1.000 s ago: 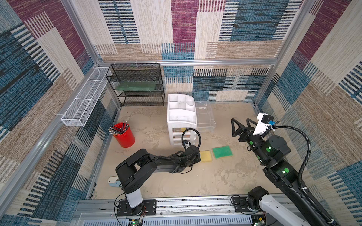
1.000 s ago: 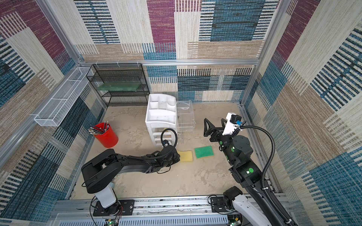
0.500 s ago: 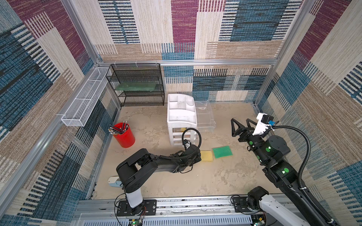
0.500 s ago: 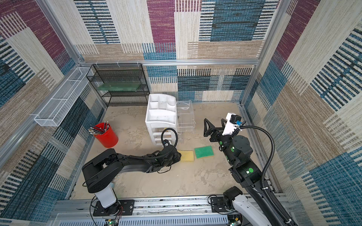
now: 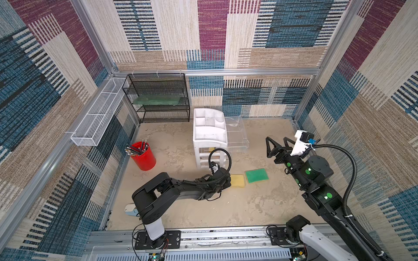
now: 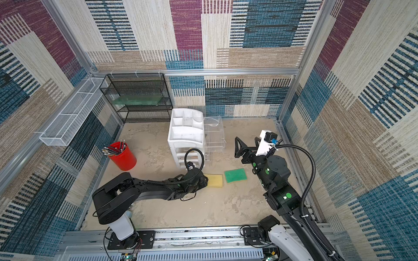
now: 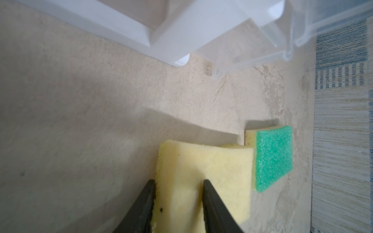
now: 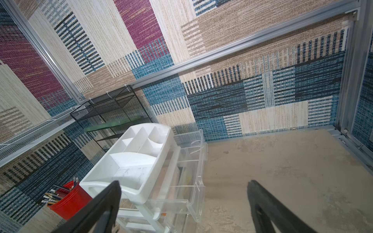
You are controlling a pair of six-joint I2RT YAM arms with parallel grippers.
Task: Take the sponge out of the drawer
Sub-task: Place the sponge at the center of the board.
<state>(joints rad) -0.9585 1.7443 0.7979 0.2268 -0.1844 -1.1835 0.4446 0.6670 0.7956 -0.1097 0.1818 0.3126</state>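
Note:
A yellow sponge [image 5: 237,180] [image 6: 215,180] lies flat on the sandy table in front of the white drawer chest [image 5: 209,135] [image 6: 185,133]. My left gripper [image 5: 227,182] [image 7: 178,181] reaches low over the sponge's near end. Its fingers [image 7: 149,193] stand apart with the yellow sponge [image 7: 201,171] between them. A green-topped sponge [image 5: 256,175] [image 7: 273,157] lies just beyond it. The chest's top clear drawer [image 5: 236,135] [image 8: 189,181] is pulled out. My right gripper [image 5: 276,141] [image 8: 184,182] hangs wide open in the air, right of the chest, holding nothing.
A red cup of pencils [image 5: 144,159] stands left of the chest. A black mesh rack [image 5: 158,101] lines the back wall, and a white wire basket [image 5: 97,117] hangs on the left wall. A small pale object [image 5: 131,210] lies by the left arm's base.
The left gripper's fingers have spread apart around the yellow sponge, which stays on the table. The right arm has not moved.

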